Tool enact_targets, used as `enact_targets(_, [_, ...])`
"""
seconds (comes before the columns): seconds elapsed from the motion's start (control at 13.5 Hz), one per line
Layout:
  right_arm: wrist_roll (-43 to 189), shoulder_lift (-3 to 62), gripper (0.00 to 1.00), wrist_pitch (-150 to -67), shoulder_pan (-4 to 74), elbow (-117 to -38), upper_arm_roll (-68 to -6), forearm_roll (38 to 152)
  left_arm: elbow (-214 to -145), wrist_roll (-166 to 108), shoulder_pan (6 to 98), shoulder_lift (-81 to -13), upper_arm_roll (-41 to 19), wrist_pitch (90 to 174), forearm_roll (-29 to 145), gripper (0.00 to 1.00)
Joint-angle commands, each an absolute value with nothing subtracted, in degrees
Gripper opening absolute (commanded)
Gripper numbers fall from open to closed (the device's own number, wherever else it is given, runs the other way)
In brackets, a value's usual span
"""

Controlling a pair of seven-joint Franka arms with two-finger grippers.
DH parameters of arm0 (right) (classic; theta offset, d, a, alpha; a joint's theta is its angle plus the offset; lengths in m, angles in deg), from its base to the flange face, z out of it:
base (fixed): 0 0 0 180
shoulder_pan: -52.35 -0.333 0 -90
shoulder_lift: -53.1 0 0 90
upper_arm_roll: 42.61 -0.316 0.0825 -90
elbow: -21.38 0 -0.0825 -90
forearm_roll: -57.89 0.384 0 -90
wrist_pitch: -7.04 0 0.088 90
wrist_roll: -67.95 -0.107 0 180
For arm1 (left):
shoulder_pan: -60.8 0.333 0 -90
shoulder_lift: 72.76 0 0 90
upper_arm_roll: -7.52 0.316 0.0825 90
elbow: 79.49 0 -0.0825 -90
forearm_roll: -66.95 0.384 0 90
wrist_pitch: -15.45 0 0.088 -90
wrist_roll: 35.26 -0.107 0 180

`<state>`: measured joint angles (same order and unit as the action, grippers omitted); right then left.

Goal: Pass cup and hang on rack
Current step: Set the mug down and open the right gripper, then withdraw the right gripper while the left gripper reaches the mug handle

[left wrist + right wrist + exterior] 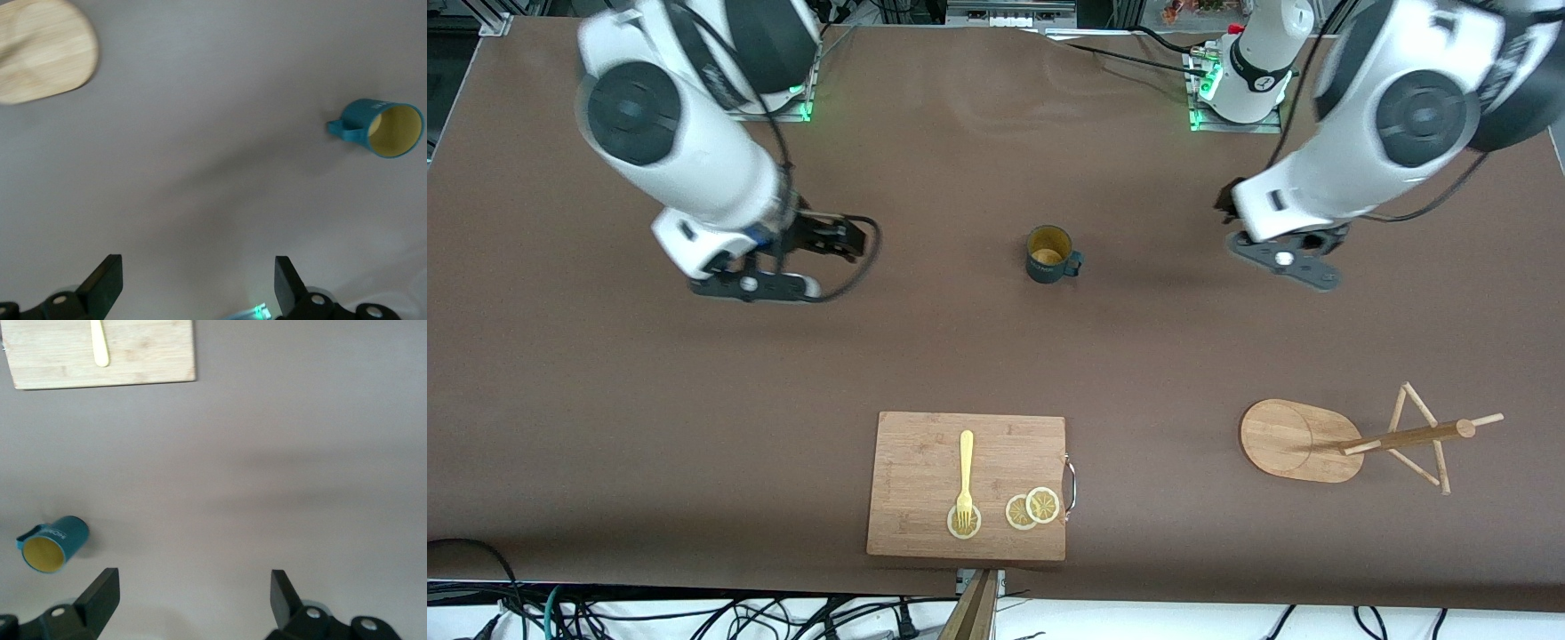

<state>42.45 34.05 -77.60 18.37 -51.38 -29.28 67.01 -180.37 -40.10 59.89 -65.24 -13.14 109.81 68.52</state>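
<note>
Meanwhile the cup (1052,255) stands alone mid-table; left gripper (197,283) and right gripper (193,600) hover either side, jaws apart.

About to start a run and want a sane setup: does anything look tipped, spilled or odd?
Nothing stands out: the cup stands upright, the rack stands on its base, nothing spilled. Both grippers hang open and empty.

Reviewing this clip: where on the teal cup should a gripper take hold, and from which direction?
Best guess: grip the rim wall of the cup from straight above, one finger inside, one outside. It stands upright with its mouth open upward, and its small handle points toward the left arm's end, so hold the wall away from the handle, leaving it free for a peg of the rack. Both the right gripper and left gripper hang open.
</note>
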Motion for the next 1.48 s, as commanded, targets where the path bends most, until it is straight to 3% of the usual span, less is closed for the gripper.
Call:
enact_targets(0.0, [47.5,47.7,1.0,-76.3,17.8,-64.0,-24.5,67.0,-189.6,-41.6,60.3,-67.7,-16.7,118.4,65.6,1.0])
enact_targets(0.22, [54.3,57.6,1.0,-76.2,17.8,-72.8,-19.6,63.5,-193.1,-53.6,60.6,-66.2,-17.0,125.3,60.2,1.0])
enact_targets(0.37, [55.8,58.3,1.0,-79.0,17.8,-76.1,-20.3,57.8,-193.2,-64.1,61.4,-63.5,-16.9,127.1,54.9,1.0])
enact_targets(0.52, [56.1,58.1,1.0,-83.9,24.7,-80.8,-25.6,56.1,-193.8,-74.7,63.2,-59.9,-17.0,130.8,53.2,1.0])
enact_targets(0.59, [56.2,58.2,1.0,-84.6,30.9,-81.7,-31.5,56.1,-193.9,-79.1,64.4,-58.2,-16.9,132.8,50.6,1.0])
enact_targets(0.67, [56.2,58.2,1.0,-84.5,36.7,-81.7,-36.8,56.1,-194.6,-84.5,65.8,-57.2,-16.9,134.9,48.1,1.0])
enact_targets(0.89, [59.8,58.2,1.0,-84.5,48.3,-81.4,-45.1,56.2,-196.5,-101.3,70.1,-56.0,-17.0,135.9,36.3,1.0])
enact_targets(1.11, [60.0,58.0,1.0,-84.3,48.6,-80.9,-45.0,55.7,-201.4,-121.7,70.9,-54.6,-16.9,139.1,16.9,1.0])
enact_targets(1.41, [58.9,58.5,1.0,-83.9,48.8,-82.1,-44.1,55.6,-201.5,-138.4,71.1,-50.4,-16.9,139.6,7.4,1.0])
